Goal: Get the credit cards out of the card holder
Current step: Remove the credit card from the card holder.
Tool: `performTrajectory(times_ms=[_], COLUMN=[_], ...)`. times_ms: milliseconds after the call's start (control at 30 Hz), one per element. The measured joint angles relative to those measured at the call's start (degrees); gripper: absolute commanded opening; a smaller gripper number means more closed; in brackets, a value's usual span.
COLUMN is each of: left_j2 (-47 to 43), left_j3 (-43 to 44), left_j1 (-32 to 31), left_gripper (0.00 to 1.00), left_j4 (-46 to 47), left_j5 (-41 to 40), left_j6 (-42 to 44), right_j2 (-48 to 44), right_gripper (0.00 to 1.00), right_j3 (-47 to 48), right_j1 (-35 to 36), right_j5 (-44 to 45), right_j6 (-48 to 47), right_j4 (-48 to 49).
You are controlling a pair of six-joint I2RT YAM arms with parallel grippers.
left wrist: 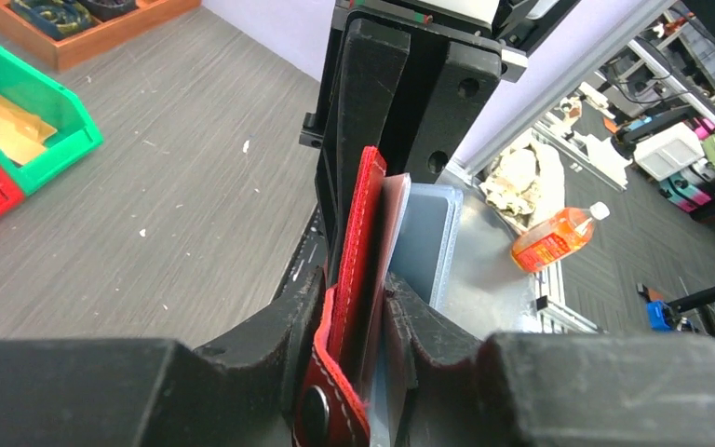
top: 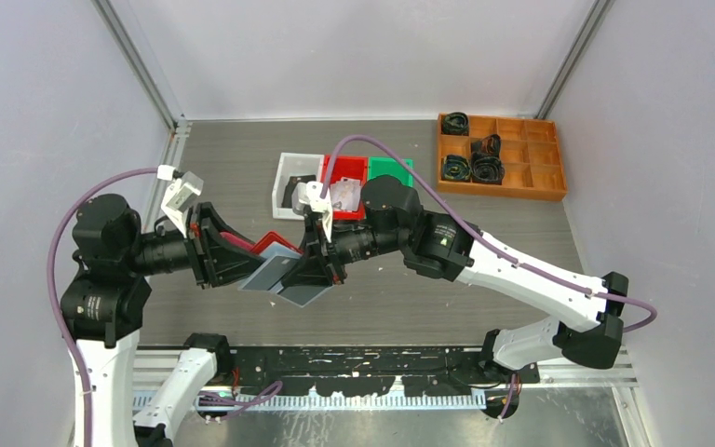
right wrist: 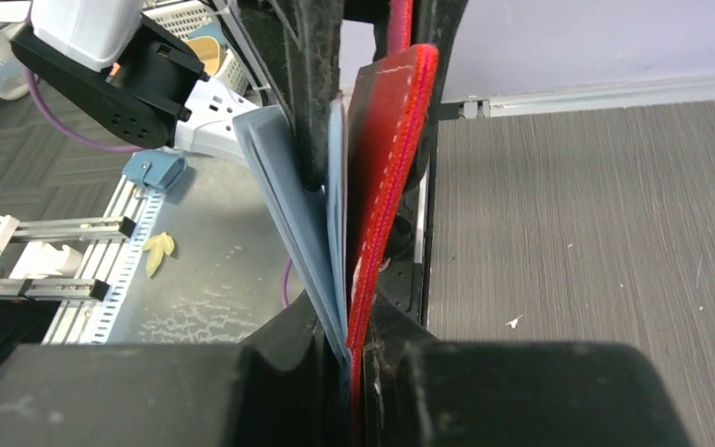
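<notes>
Left wrist: left pincer (left wrist: 358, 321) clamps the card holder (left wrist: 365, 223); right pincer (right wrist: 346, 326) clamps it with credit cards (right wrist: 284, 200).

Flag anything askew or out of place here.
The card holder hangs in mid-air, pinched between the left gripper and the right gripper, with grey-blue sheets splayed out askew from it. Whether those are cards or sleeves, I cannot tell.

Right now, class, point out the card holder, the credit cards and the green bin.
card holder (left wrist: 358, 233): left wrist view, red stitched outer flap.
credit cards (top: 275, 273): top external view, face of upper grey card.
green bin (left wrist: 37, 88): left wrist view, right-hand wall.
</notes>
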Motion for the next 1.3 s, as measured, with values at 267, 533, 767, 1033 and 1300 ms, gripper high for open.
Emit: performTrajectory(times_ms=[267, 533, 767, 1033, 1300], left_j2=[-0.59, 2.14, 1.49, 0.33, -0.31], left_j3=[1.40, 4.92, -0.37, -1.01, -1.86], left_j1=[0.00, 0.00, 0.00, 0.00, 0.00], left_gripper=[0.34, 0.42, 0.49, 0.46, 0.11], left_j4=[0.33, 4.50, 2.99, -3.08, -5.46], left_j5=[-3.98, -0.70, 0.96, 1.25, 0.39], left_j6=[0.31, -7.08, -6.12, -0.26, 3.23], right_j2=[-0.55, -2.71, -2.75, 2.29, 5.97], right_gripper=[0.01, 0.01, 0.01, 0.01, 0.19], right_j3=[-1.20, -2.84, -2.56, 3.67, 7.26], right_j1=[-0.76, -1.51, -1.81, -1.95, -2.69], right_j5=[0.92, 0.02, -1.49, -2.75, -3.30], right_j6=[1.18, 1.18, 1.16, 1.16, 1.84], right_j4=[-1.86, -3.61, -4.52, -7.72, -10.51])
